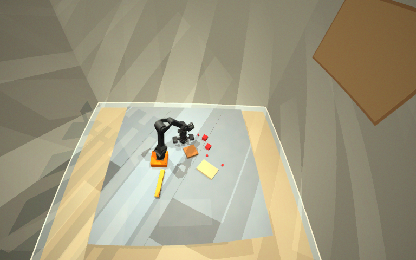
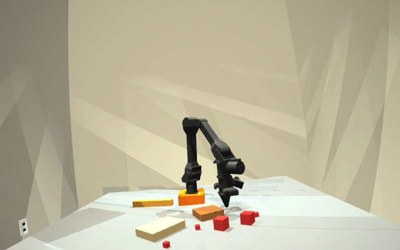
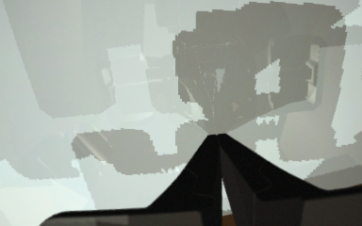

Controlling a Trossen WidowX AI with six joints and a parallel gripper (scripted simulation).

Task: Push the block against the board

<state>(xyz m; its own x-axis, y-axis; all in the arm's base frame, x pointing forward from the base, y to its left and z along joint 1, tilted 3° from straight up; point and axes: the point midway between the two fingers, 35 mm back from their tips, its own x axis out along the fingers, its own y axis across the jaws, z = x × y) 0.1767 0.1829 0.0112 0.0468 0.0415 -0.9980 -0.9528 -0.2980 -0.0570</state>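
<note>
The square block is orange-brown and lies flat. The board is a cream rectangle lying flat nearer the exterior camera. A gap separates them, and their sides are not parallel. My gripper is shut and empty, pointing down low beside the block's far side from the board. Whether the tips touch the block or the table, I cannot tell. In the wrist view, only slivers of orange show at the bottom, between the fingers and at the right edge.
Two red cubes and several tiny red cubes stand near the block and board. A long yellow bar lies beside my orange base.
</note>
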